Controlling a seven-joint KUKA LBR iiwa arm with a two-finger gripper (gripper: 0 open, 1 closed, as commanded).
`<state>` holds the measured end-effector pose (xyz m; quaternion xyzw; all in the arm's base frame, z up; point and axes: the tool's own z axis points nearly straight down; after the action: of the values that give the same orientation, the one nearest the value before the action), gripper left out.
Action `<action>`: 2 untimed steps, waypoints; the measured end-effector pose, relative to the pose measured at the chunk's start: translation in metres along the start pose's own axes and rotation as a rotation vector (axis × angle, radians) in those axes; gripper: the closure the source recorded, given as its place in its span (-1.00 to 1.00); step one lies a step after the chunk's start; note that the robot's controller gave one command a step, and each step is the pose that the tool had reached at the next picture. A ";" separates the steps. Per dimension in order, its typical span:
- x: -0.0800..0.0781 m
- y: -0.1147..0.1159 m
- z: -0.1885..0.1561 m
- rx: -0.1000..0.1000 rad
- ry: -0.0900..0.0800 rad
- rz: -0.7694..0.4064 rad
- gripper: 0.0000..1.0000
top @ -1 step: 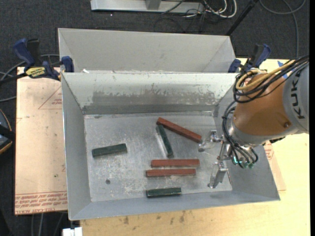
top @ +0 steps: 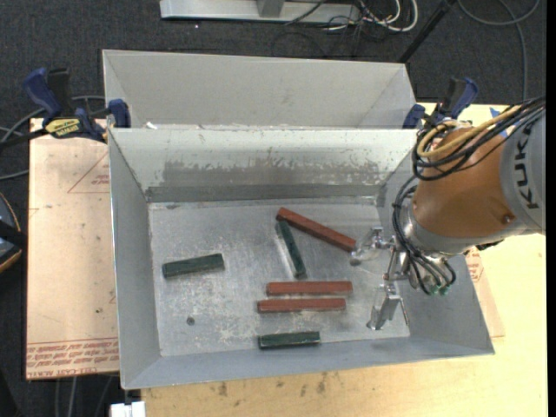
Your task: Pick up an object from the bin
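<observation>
My gripper [top: 375, 276] hangs low at the bin's right side, open, with nothing between its fingers. One fingertip [top: 380, 313] points at the floor near the right wall; the other [top: 366, 246] sits just off the right end of a slanted red-brown bar [top: 314, 228]. Two more red-brown bars [top: 308, 288] [top: 301, 304] lie side by side just left of the gripper. A dark green bar [top: 291, 250] lies tilted under the slanted red one.
Another dark green bar [top: 288, 340] lies near the front wall, and a third [top: 192, 266] lies alone at the left. The arm's orange cover and cables stand over the bin's right wall.
</observation>
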<state>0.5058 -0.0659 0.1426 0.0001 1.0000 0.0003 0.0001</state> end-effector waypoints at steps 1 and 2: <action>-0.023 0.041 0.069 0.000 -0.017 -0.074 1.00; -0.023 0.041 0.069 0.000 -0.017 -0.074 1.00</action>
<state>0.5292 -0.0245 0.0738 -0.0370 0.9993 0.0001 0.0086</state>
